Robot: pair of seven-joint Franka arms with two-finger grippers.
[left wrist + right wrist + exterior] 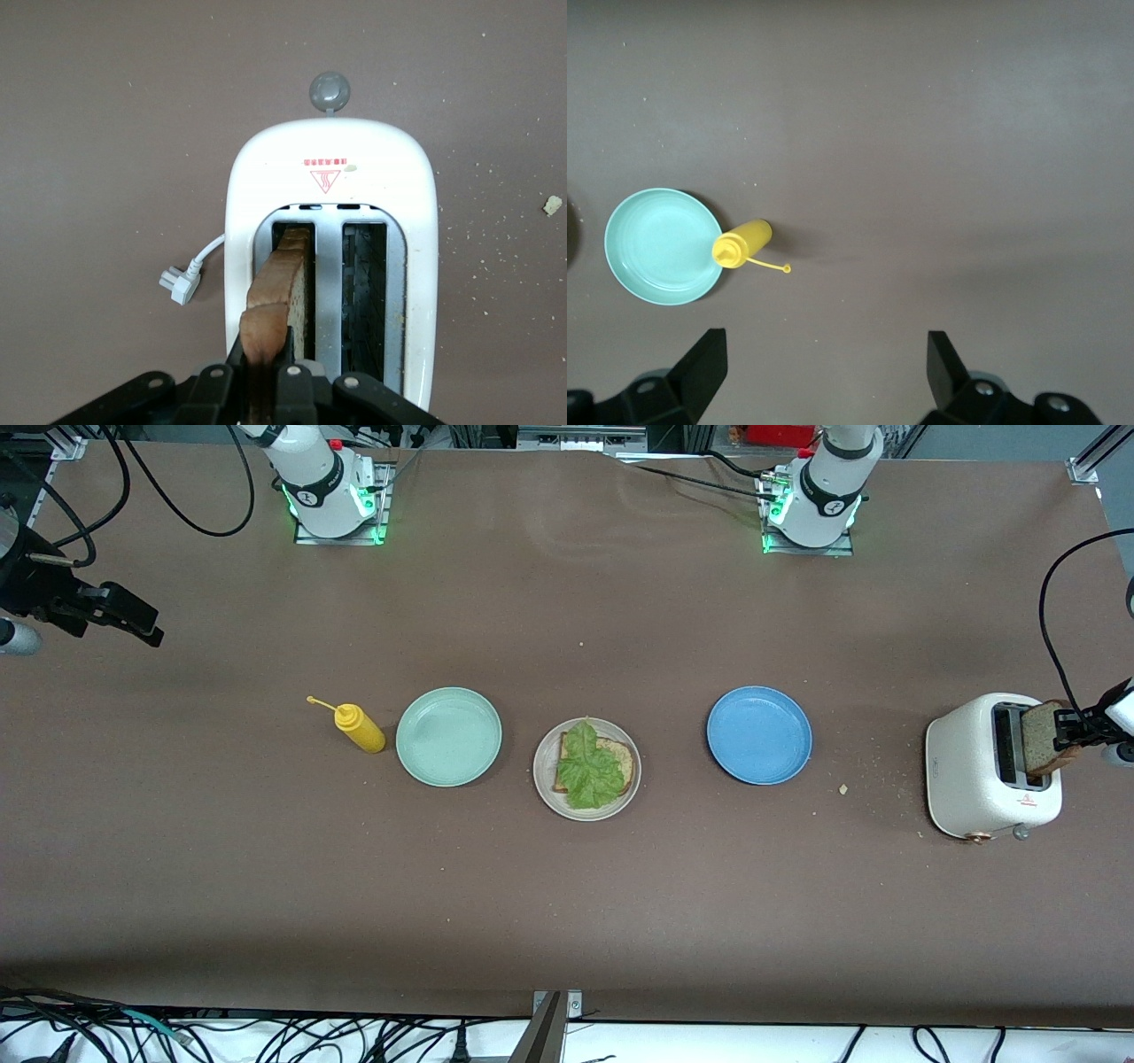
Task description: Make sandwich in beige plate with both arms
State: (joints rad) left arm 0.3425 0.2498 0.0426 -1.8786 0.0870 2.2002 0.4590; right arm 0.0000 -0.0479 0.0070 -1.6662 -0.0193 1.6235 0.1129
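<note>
Left gripper (266, 390) jaws clenched on bread slice (279, 292) standing in toaster (416, 230) slot. Right gripper (824, 372) waits, jaws released, above desk (567, 912), well apart from toaster.

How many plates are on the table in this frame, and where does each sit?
3, in a row. The mint-green plate sits beside the yellow bottle toward the right arm's end; the beige plate holds bread and lettuce, midway; the blue plate sits toward the toaster. None looks hidden.
</note>
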